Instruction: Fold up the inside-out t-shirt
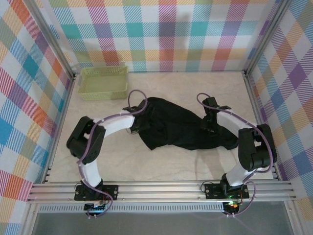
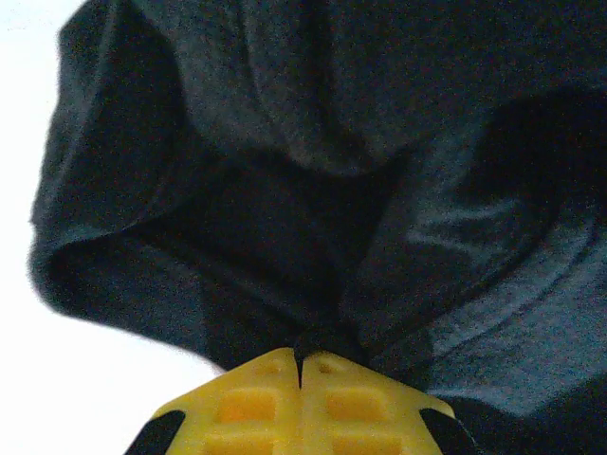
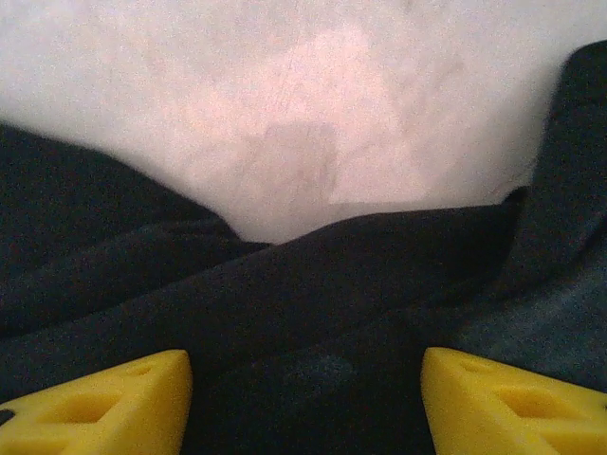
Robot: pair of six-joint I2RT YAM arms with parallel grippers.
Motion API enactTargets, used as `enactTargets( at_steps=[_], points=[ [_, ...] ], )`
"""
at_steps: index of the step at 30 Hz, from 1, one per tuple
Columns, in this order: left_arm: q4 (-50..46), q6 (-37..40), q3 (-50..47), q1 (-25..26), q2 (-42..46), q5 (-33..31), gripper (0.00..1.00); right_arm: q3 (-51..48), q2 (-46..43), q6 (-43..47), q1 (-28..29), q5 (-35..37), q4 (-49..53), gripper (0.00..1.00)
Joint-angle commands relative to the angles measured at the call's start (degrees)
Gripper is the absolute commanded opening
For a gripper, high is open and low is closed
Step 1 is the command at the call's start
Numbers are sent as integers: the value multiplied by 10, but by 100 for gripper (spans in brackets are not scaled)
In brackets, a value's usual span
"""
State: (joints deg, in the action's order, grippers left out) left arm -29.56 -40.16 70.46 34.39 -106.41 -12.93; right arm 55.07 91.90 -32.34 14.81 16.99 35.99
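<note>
The basket (image 1: 102, 94), its floor bare, sits apart behind the left end of the shirt (image 1: 171, 128). Left gripper (image 2: 300, 365) pinches shirt cloth; right gripper (image 3: 303, 379) hangs spread above it.

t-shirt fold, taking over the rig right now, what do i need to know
Left gripper: shut on a bunch of the black t-shirt, at its left end.
Right gripper: open, jaws apart above the shirt's right end, holding nothing.
Shirt: rumpled mid-table, stretched between the grippers, apart from the pale green basket.
Done: no neat fold visible.
Left: spread it flat, then fold.
</note>
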Motion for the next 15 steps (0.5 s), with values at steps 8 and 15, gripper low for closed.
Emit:
enactTargets(
  at_steps=[8,15],
  points=[
    [-105,100,451,-19,-284,52,0,-65,-24,-125,259,-138,-19,66],
    [-205,161,758,-4,-399,156,0,8,-96,-152,330,-80,-3,67]
  ],
)
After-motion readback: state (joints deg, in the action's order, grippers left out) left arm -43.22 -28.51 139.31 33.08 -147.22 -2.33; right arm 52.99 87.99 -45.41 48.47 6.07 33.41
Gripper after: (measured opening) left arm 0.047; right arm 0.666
